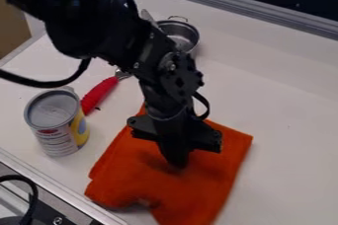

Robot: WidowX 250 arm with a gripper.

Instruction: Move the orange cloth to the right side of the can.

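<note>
Claw over orange cloth, right of can; placement looks nearly complete.
Claw points down at the middle of the cloth; cannot tell whether it is clenched on fabric or released. Cloth lies spread on the white surface, right of the upright can and apart from it, so the side asked for looks met. Left to do, as judged: let go if holding, then lift off without dragging fabric. Red-handled utensil lies just beside the can, on its far right; metal pot sits farther off, partly behind the arm. Leftward drift would risk can and utensil.
</note>
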